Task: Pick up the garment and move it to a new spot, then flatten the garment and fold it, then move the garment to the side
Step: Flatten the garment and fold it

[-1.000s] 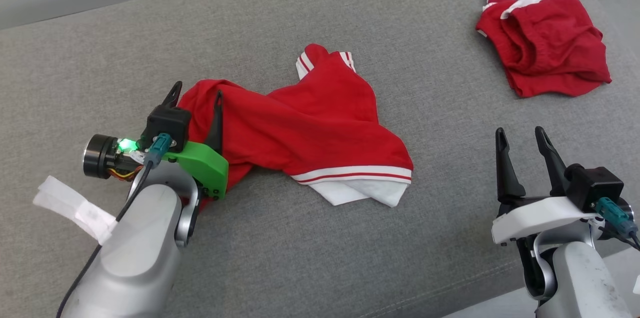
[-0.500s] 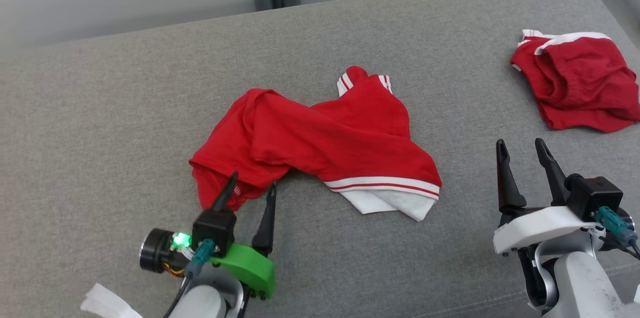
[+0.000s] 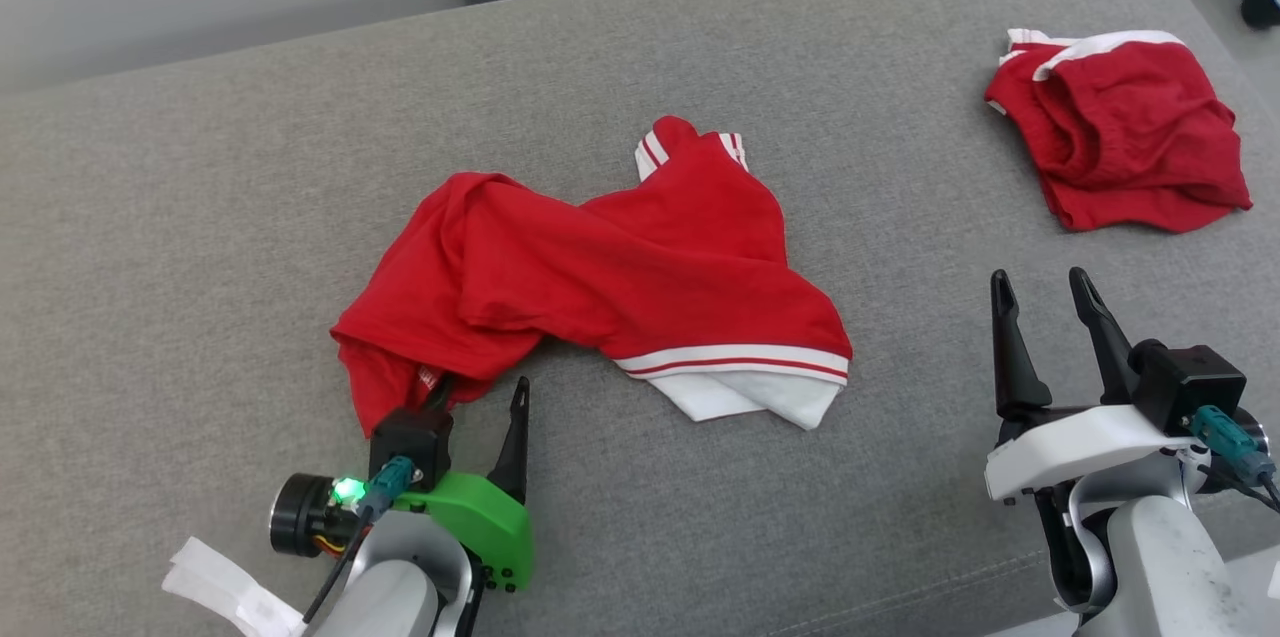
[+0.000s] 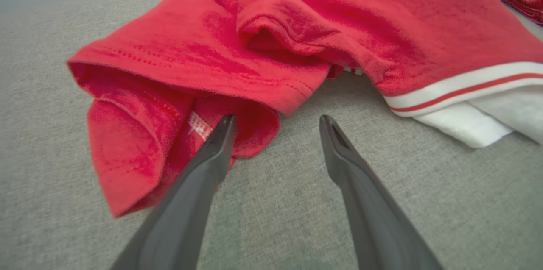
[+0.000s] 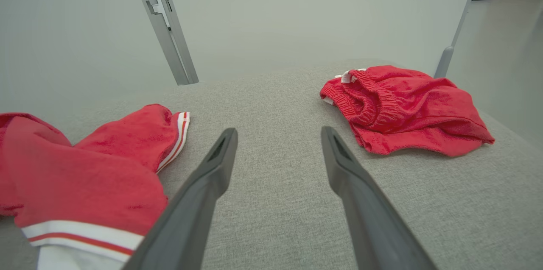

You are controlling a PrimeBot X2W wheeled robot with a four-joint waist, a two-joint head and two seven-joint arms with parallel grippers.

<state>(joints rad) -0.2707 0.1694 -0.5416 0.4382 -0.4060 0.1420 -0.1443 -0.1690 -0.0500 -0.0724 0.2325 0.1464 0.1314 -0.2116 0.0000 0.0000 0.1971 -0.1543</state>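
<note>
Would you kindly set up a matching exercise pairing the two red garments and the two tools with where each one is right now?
Things:
1. striped red garment
2. red shorts
3. left tool
4. right tool

Places and states:
A. open, over bare grey cushion, apart from any cloth
B. bunched at the far right of the cushion
C. crumpled in the middle of the cushion
D. open, fingertips at a red hem

Pairs: 1-C, 2-B, 3-D, 4-A.
</note>
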